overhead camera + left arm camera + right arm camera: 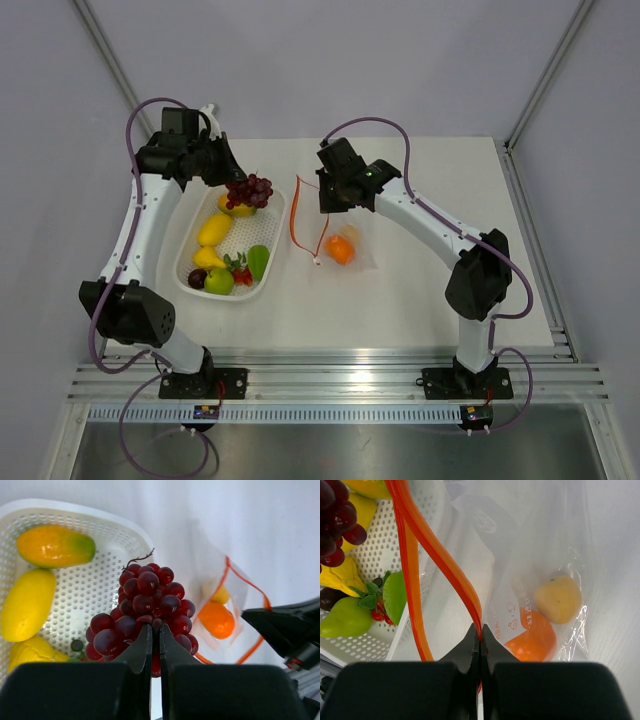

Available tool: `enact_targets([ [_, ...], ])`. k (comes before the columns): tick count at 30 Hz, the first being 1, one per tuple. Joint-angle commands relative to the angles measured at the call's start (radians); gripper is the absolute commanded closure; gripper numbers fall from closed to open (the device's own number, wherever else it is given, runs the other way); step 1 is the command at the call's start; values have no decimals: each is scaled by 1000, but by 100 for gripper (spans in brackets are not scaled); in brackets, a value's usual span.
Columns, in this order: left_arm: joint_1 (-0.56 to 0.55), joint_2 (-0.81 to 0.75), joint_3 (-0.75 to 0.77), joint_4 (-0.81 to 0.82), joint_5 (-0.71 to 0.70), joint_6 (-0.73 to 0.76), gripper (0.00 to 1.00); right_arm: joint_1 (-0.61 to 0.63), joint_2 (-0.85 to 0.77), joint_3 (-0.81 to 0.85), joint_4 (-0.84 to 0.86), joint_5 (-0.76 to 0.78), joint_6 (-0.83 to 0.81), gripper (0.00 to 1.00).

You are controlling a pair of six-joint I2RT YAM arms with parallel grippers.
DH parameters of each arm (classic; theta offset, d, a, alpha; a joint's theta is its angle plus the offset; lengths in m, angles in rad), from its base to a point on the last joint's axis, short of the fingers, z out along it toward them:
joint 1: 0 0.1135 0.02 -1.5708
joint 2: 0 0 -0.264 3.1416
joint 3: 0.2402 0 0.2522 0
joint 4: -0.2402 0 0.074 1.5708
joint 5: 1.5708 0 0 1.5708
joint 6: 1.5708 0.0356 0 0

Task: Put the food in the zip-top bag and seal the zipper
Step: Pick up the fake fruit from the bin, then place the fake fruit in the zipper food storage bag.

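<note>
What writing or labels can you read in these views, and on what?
None can be read.
Clear, crinkly plastic zip-top bag: small orange print of icons and lettering, too blurred to read.
Small dark stickers by the arm bases: too small to read.

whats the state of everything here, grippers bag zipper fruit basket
left gripper, jaws shut on the bunch of dark red grapes
right gripper, jaws shut on the red-orange zipper strip
red-orange zipper strip, unsealed, its two sides apart
clear crinkly plastic zip-top bag, mouth open, round orange fruit and small yellow fruit inside
bunch of dark red grapes, held above the white perforated oval basket
white perforated oval basket, holds more fruit
</note>
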Motion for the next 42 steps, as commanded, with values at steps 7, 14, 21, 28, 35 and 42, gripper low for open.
enact_targets([
  [7,-2,-90,63,47,307,-65,100,15,-10,54,34,-21,14,100],
  [14,-2,-113,53,84,431,-91,100,15,33,96,26,-25,16,100],
  [21,-2,-133,-31,198,554,-166,100,15,70,149,16,-42,19,100],
  [28,-2,-136,-65,226,575,-174,100,15,73,150,14,-44,28,100],
  [35,-10,-100,-219,356,649,-239,100,15,52,143,26,-67,31,100],
  [42,-72,-23,-237,387,608,-244,100,20,47,135,33,-79,37,100],
])
